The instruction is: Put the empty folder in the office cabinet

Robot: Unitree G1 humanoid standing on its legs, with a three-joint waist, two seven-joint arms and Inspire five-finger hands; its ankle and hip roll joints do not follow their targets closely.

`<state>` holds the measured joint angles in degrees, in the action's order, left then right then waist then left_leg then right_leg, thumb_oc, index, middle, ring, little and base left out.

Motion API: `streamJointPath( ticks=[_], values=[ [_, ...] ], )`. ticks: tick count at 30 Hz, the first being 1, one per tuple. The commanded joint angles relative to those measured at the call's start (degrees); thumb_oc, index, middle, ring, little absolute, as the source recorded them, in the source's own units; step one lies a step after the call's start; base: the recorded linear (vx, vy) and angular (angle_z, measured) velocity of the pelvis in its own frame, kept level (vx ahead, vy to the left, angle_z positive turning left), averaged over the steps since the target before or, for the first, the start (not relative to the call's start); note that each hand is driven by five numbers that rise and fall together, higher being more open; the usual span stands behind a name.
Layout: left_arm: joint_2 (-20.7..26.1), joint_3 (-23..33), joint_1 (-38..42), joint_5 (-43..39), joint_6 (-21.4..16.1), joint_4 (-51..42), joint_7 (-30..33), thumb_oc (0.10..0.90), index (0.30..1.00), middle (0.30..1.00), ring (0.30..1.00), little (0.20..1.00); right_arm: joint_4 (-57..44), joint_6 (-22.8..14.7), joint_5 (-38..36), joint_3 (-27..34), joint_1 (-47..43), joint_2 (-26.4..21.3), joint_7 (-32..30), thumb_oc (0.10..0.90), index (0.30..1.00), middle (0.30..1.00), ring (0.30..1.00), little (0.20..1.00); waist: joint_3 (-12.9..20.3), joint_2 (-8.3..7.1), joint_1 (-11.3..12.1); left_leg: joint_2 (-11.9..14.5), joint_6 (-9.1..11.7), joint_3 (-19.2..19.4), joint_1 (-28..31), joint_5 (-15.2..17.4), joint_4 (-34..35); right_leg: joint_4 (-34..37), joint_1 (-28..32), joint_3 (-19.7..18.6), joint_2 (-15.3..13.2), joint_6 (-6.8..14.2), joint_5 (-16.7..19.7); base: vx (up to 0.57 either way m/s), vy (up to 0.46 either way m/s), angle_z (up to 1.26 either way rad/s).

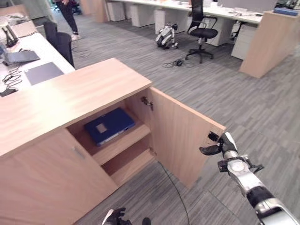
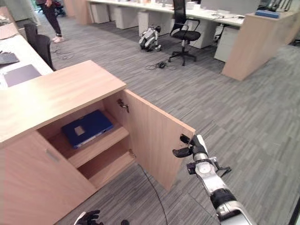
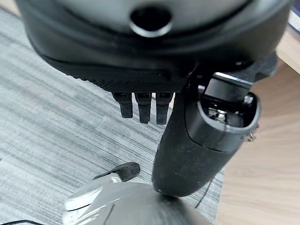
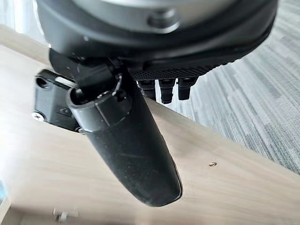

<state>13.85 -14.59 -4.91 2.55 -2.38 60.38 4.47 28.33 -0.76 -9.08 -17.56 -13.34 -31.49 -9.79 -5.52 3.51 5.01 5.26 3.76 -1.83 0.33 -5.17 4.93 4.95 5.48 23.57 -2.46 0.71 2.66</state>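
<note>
The blue folder (image 1: 110, 125) lies flat on the upper shelf inside the wooden office cabinet (image 1: 70, 93). The cabinet door (image 1: 180, 136) stands swung wide open towards me. My right hand (image 1: 225, 145) is at the door's outer top corner. Its thumb (image 4: 126, 154) lies straight along the door's inner face and its fingers (image 4: 164, 89) reach past the edge, relaxed. My left hand (image 1: 117, 216) hangs low near the floor in front of the cabinet, holding nothing, with fingers (image 3: 143, 105) loose.
A white desk with a laptop (image 1: 21, 56) and a dark chair (image 1: 58, 40) sit behind the cabinet. A person (image 1: 68, 14) walks at the back left. A black office chair (image 1: 201, 30), a small robot (image 1: 166, 36) and a wooden counter (image 1: 272, 42) stand across the carpet.
</note>
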Motion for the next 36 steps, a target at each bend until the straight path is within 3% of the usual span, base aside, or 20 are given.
streamJointPath(
  ticks=[1, 3, 4, 5, 7, 9, 12, 13, 14, 16, 17, 18, 19, 22, 23, 25, 28, 32, 36],
  values=[
    [0.51, -2.16, 4.8, 0.54, -1.29, -1.34, 0.13, 0.8, 0.9, 0.9, 0.9, 0.9, -7.01, -6.34, 4.41, -2.89, -6.94, 2.07, 6.24, 0.8, 0.9, 0.9, 0.9, 0.9, -2.09, -1.63, 3.24, 1.37, 5.15, -0.05, 0.28, 1.84, -0.71, 0.03, 1.85, -2.39, -6.68, 7.78, -5.02, -0.1, -0.067, 0.35],
    [0.97, -0.93, 3.87, 1.38, -1.49, -3.22, -0.14, 0.8, 0.9, 0.9, 0.9, 0.9, -12.9, -7.45, 5.66, -3.46, -2.67, -0.99, 9.66, 0.8, 0.9, 0.9, 0.9, 0.9, -3.55, -1.63, 3.77, 1.79, 5.58, 0.32, -1.45, 1.37, -2.2, 0.03, 1.76, -1.04, -7.08, 7.87, -4.95, -0.14, -0.042, 0.21],
    [0.81, -0.64, 3.92, 2.1, -1.6, -3.64, -0.07, 0.8, 0.9, 0.9, 0.9, 0.9, -15.28, -8.05, 5.49, -3.49, -1.09, -2.92, 11.6, 0.8, 0.9, 0.9, 0.9, 0.9, -5.05, -2.02, 3.61, 2.82, 6.56, 3.61, -3.76, 1.1, -5.27, -0.04, 2.1, 1.0, -8.06, 8.07, -5.21, -0.17, 0.043, 0.38],
    [0.74, -0.87, 4.01, 2.7, -1.6, -5.05, -0.51, 0.8, 0.9, 0.9, 0.9, 0.9, -17.25, -8.3, 4.78, -3.87, -0.27, -4.1, 13.26, 0.8, 0.9, 0.9, 0.9, 0.9, -5.73, -2.55, 2.95, 4.17, 6.16, 8.2, -5.57, 0.85, -7.84, -0.14, 1.75, 2.7, -9.14, 8.27, -4.94, -0.25, 0.059, 0.51],
    [1.31, -1.04, 3.67, 5.2, -1.44, -6.92, -2.14, 0.8, 0.9, 0.9, 0.9, 0.9, -20.14, -8.43, 3.05, -6.14, 1.25, -5.7, 17.81, 0.8, 0.9, 0.9, 0.9, 0.9, -5.65, -3.56, 0.96, 9.43, 5.06, 23.7, -5.38, 1.16, -11.48, -0.49, 0.85, 7.02, -10.37, 8.46, -4.53, -0.2, 0.012, 0.84],
    [3.03, -1.24, 2.04, 7.8, -1.44, -8.89, -3.84, 0.8, 0.9, 0.9, 0.9, 0.9, -23.71, -8.13, 2.62, -7.74, 2.51, -7.55, 21.26, 0.8, 0.9, 0.9, 0.9, 0.9, -5.16, -4.07, 0.97, 11.76, 5.76, 27.65, -4.8, 2.67, -15.6, -0.57, 1.89, 8.09, -10.37, 7.92, -5.84, -0.06, -0.016, 1.5],
    [4.3, -1.93, -0.73, 11.28, -2.08, -10.65, -5.78, 0.8, 0.9, 0.9, 0.9, 0.9, -28.07, -7.04, -1.25, -9.03, 1.42, -8.57, 25.14, 0.8, 0.9, 0.9, 0.9, 0.9, -4.5, -3.46, 1.28, 11.11, 5.94, 26.81, -5.4, 3.65, -15.92, -0.94, 3.58, 11.45, -11.65, 7.93, -5.12, -0.01, 0.143, 0.98],
    [4.56, -1.77, -1.35, 11.98, -1.92, -11.3, -6.08, 0.8, 0.9, 0.9, 0.9, 0.9, -28.8, -6.92, -2.41, -9.47, 1.07, -7.57, 25.42, 0.8, 0.9, 0.9, 0.9, 0.9, -4.31, -3.36, 1.76, 10.12, 5.46, 26.32, -4.91, 3.72, -14.15, -1.48, 3.94, 12.04, -11.99, 8.07, -4.83, 0.04, 0.207, 1.02],
    [5.15, -0.93, -1.96, 12.37, -1.41, -11.99, -5.36, 0.8, 0.9, 0.9, 0.9, 0.9, -29.21, -7.17, -3.68, -10.14, -0.79, -4.23, 24.34, 0.8, 0.9, 0.9, 0.9, 0.9, -3.6, -3.7, 3.87, 7.87, 4.4, 24.91, -4.12, 3.81, -10.92, -3.51, 4.32, 13.28, -12.62, 8.55, -4.88, 0.03, 0.144, 0.95],
    [5.69, -0.46, -2.26, 12.36, -1.09, -12.85, -5.54, 0.8, 0.9, 0.9, 0.9, 0.9, -29.37, -7.08, -3.94, -10.35, -1.44, -2.26, 23.81, 0.8, 0.9, 0.9, 0.9, 0.9, -3.41, -4.18, 4.52, 6.59, 3.53, 23.79, -3.97, 3.86, -9.65, -5.41, 4.29, 14.02, -13.59, 8.69, -5.42, 0.06, 0.103, 0.86],
    [6.66, -0.01, -2.6, 12.7, -1.05, -14.61, -5.14, 0.8, 0.9, 0.9, 0.9, 0.9, -30.55, -7.43, -4.5, -10.73, -3.51, 0.85, 22.89, 0.8, 0.9, 0.9, 0.9, 0.9, -3.28, -4.31, 6.97, 4.57, 1.99, 21.49, -3.66, 4.61, -8.11, -9.73, 3.75, 15.28, -15.17, 8.76, -6.18, 0.11, 0.138, 1.31],
    [7.18, 0.13, -3.01, 13.0, -1.09, -15.72, -4.79, 0.8, 0.9, 0.9, 0.9, 0.9, -30.56, -7.49, -4.14, -11.53, -5.25, 2.73, 22.39, 0.8, 0.9, 0.9, 0.9, 0.9, -3.47, -4.3, 8.02, 3.57, 1.02, 20.32, -3.18, 5.14, -7.35, -13.42, 2.77, 16.06, -16.87, 9.0, -5.97, 0.08, 0.124, 1.22],
    [7.33, 0.27, -3.09, 13.02, -1.01, -15.92, -4.81, 0.8, 0.9, 0.9, 0.9, 0.9, -30.31, -7.52, -4.05, -11.64, -5.51, 3.0, 22.3, 0.8, 0.9, 0.9, 0.9, 0.9, -3.57, -4.56, 7.83, 3.25, 0.8, 20.24, -3.14, 5.21, -7.22, -14.22, 2.54, 16.05, -17.42, 9.25, -6.21, 0.06, 0.095, 1.11],
    [8.48, 0.84, -3.92, 13.19, -0.71, -18.79, -3.27, 0.8, 0.9, 0.9, 0.9, 0.9, -30.42, -7.65, -3.28, -13.41, -9.65, 7.58, 20.15, 0.8, 0.9, 0.9, 0.9, 0.9, -4.59, -3.98, 10.6, 0.94, -1.2, 17.2, -1.76, 5.87, -5.22, -24.59, 0.02, 15.28, -21.92, 11.96, -3.27, 0.04, 0.076, 0.9],
    [9.25, 1.05, -3.86, 13.28, -0.57, -19.6, -2.94, 0.8, 0.9, 0.9, 0.9, 0.9, -30.65, -7.93, -3.19, -13.35, -10.14, 8.26, 19.3, 0.8, 0.9, 0.9, 0.9, 0.9, -4.99, -4.02, 11.2, 0.4, -2.11, 17.03, -2.34, 4.69, -4.85, -25.92, -0.86, 15.03, -22.52, 12.07, -2.13, -0.03, -0.006, 0.79],
    [10.57, 0.06, -3.36, 13.29, -1.35, -18.94, -2.98, 0.8, 0.9, 0.9, 0.9, 0.9, -33.28, -8.46, -4.65, -13.63, -10.63, 9.53, 18.87, 0.8, 0.9, 0.9, 0.9, 0.9, -5.24, -3.78, 10.62, -0.37, -2.1, 12.6, -1.97, 4.16, -3.2, -25.41, -2.96, 7.16, -18.35, 11.86, -4.48, 0.04, -0.042, 0.53],
    [7.82, -1.78, 1.03, 13.05, -0.71, -8.07, 0.73, 0.8, 0.9, 0.9, 0.9, 0.9, -36.36, -8.75, -6.4, -15.94, -13.88, 10.61, 18.71, 0.8, 0.9, 0.9, 0.9, 0.9, -5.41, -3.64, 9.1, -0.96, -1.35, 7.87, -1.94, 4.05, -2.98, -19.38, -4.99, -2.18, -11.97, 10.07, -9.41, 0.11, -0.093, 0.73],
    [5.19, -2.79, 3.74, 14.7, -0.59, 0.91, 1.19, 0.8, 0.9, 0.9, 0.9, 0.9, -35.77, -8.63, -5.65, -15.51, -12.12, 8.25, 18.49, 0.8, 0.9, 0.9, 0.9, 0.9, -5.15, -4.39, 7.14, -1.79, -0.49, 4.08, -1.33, 4.48, -2.95, -12.08, -5.21, -7.22, -10.32, 9.97, -6.83, 0.09, -0.117, 0.58],
    [2.97, -2.19, 2.72, 16.57, -0.22, 5.77, 0.52, 0.8, 0.9, 0.9, 0.9, 0.9, -25.66, -7.43, 0.63, -11.65, -0.22, 4.97, 16.99, 0.8, 0.9, 0.9, 0.9, 0.9, -3.73, -4.64, 5.21, -2.1, -0.23, 4.57, -0.47, 4.78, -2.53, -7.25, -1.5, -6.23, -9.77, 9.73, -6.32, 0.04, -0.046, 0.13]
  ],
)
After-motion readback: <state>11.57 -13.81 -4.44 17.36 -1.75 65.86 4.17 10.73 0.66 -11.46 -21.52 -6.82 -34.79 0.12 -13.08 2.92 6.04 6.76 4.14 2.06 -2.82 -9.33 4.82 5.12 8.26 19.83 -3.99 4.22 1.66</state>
